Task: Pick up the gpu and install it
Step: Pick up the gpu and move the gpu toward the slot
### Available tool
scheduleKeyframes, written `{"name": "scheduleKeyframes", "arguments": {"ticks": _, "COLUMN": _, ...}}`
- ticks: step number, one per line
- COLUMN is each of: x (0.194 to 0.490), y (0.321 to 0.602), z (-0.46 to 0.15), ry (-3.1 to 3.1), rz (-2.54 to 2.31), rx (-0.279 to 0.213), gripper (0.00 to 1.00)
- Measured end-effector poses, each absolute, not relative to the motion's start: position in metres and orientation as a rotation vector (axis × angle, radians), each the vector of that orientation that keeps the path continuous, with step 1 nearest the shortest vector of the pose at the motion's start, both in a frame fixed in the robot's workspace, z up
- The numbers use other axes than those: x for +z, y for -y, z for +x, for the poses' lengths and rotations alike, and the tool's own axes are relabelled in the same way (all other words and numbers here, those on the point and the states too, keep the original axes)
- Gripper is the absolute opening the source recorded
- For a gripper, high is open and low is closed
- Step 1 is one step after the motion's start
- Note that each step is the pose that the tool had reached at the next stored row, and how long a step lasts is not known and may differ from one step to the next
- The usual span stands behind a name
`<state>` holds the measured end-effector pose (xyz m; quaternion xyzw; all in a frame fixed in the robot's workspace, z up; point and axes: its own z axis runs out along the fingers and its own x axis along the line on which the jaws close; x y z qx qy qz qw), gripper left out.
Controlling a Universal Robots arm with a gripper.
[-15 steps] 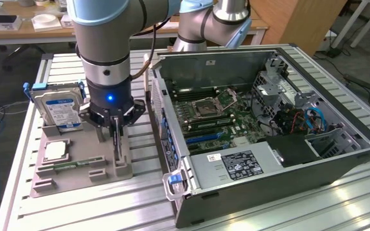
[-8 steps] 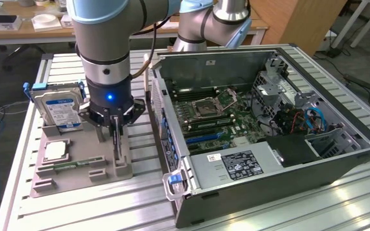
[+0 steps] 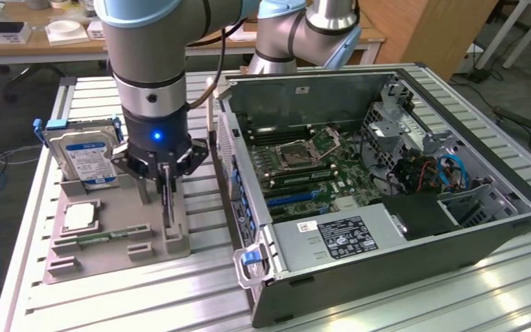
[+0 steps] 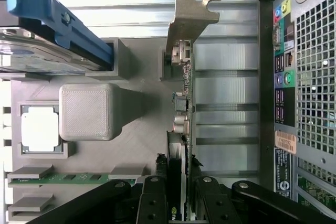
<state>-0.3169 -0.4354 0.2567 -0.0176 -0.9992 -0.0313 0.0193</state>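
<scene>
fingers [image 4: 153,195] clamped on gpu [image 4: 185,93] | gpu on edge in grey holder [image 3: 108,256] | beside open pc case [image 3: 487,228]

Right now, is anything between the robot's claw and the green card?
No, nothing is. The gripper has a finger on each side of the gpu, pinching it where it stands on edge in the gray holder.
</scene>
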Motion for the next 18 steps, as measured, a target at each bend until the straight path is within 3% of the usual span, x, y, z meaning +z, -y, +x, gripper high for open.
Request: {"name": "scheduleKeyframes", "arguments": {"ticks": 18, "x": 0.273, "y": 0.435, "z": -0.317, "ry": 3.100, "rz": -0.054, "rx": -0.114, "gripper": 0.27}}
